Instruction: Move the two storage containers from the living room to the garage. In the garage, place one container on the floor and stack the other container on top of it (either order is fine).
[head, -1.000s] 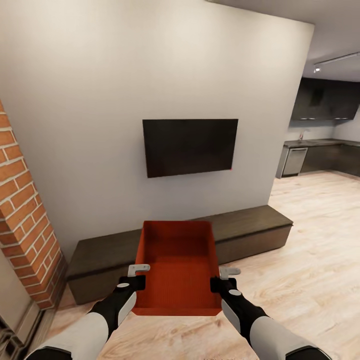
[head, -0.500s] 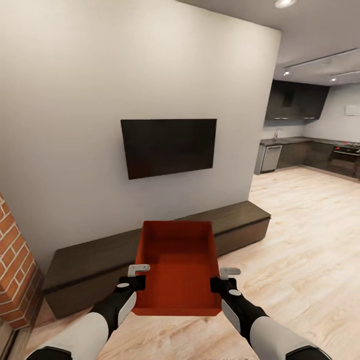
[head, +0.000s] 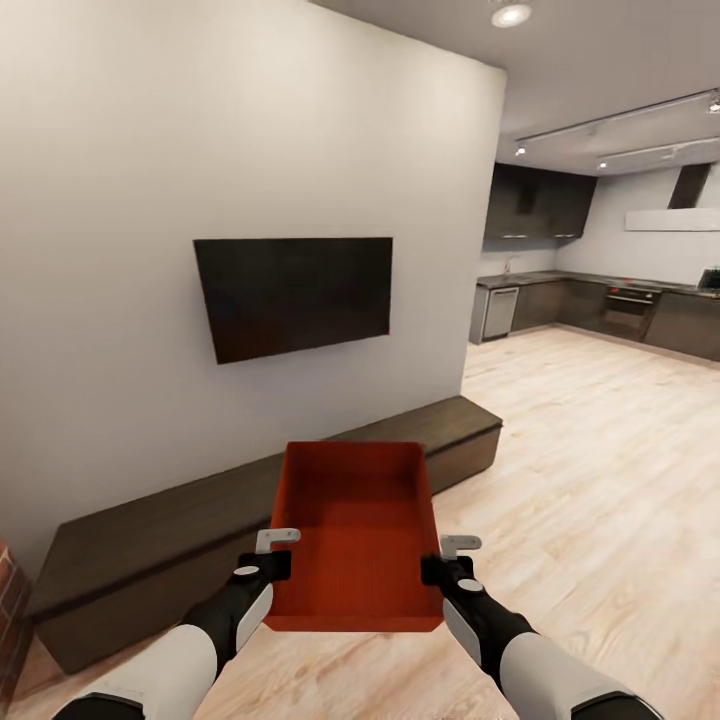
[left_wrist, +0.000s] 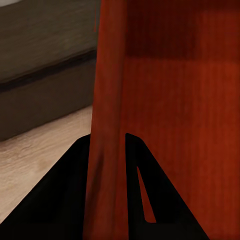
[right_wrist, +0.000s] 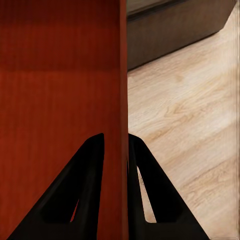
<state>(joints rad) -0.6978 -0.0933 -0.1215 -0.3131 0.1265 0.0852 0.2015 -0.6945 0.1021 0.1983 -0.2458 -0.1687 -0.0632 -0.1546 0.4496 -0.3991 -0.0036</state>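
A: Tool status?

B: Left tool (head: 277, 553) is clamped on the left side wall of the orange-red storage container (head: 355, 545), one finger inside, one outside. Right tool (head: 447, 558) does the same on the right wall. Wrist views confirm it: the wall runs between the fingers (left_wrist: 75, 195) on the left and (right_wrist: 85, 190) on the right.

A: Why two-handed?

B: My read: opposite-wall pinches keep the bin level and centred in front of the trunk for driving.

A: Where's the bin?

B: Airborne, above the light wood plank floor (head: 600, 480), open side up, empty. Just past it is a long dark low cabinet (head: 180, 540) along the wall, wall-mounted TV (head: 295, 293) above. Dark kitchen cabinets (head: 540, 300) far right.

A: Progress?

B: In the living room, garage not in sight. Transport leg.
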